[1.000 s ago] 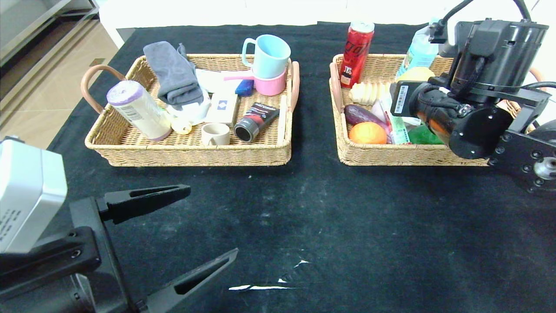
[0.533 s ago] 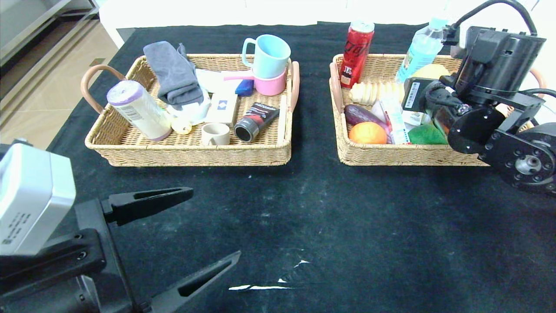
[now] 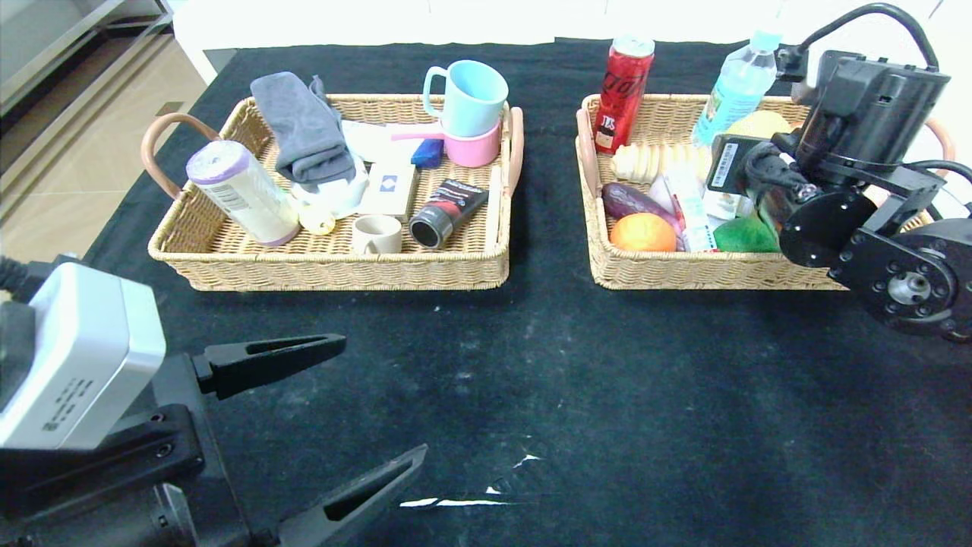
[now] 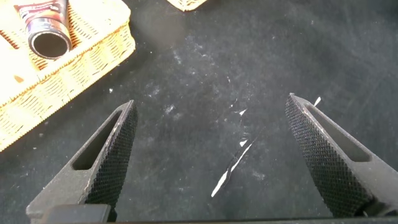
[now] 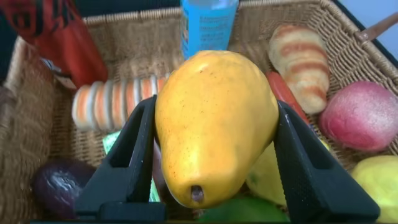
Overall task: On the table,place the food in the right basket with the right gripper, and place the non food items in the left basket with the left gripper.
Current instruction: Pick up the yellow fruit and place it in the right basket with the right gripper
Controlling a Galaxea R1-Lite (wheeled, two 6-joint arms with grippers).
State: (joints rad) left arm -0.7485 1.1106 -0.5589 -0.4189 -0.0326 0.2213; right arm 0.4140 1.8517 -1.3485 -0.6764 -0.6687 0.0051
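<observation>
My right gripper [image 5: 216, 107] is shut on the large yellow fruit [image 5: 214, 124] and holds it over the right basket [image 5: 37, 143]. In the head view the right arm hides the claw above that basket [image 3: 683, 270]; the fruit's top shows [image 3: 759, 121]. My left gripper [image 3: 380, 399] is open and empty, low over the black table [image 3: 607, 380] at the front left, and it also shows in the left wrist view [image 4: 210, 102]. The left basket [image 3: 326, 266] holds the black and red tube [image 3: 446, 213], the cream cup [image 3: 377, 234] and a long pale pen [image 3: 495, 207].
The right basket also holds a red can [image 3: 624, 91], a water bottle [image 3: 736, 83], an orange [image 3: 642, 232], an aubergine [image 3: 634, 201] and a striped bread roll [image 5: 301, 59]. The left basket holds stacked mugs [image 3: 471, 106], grey cloth [image 3: 304, 129] and a purple-lidded bottle [image 3: 243, 190].
The right arm has moved to the right and back over the right basket, still holding the fruit. The left gripper has barely moved and stays open.
</observation>
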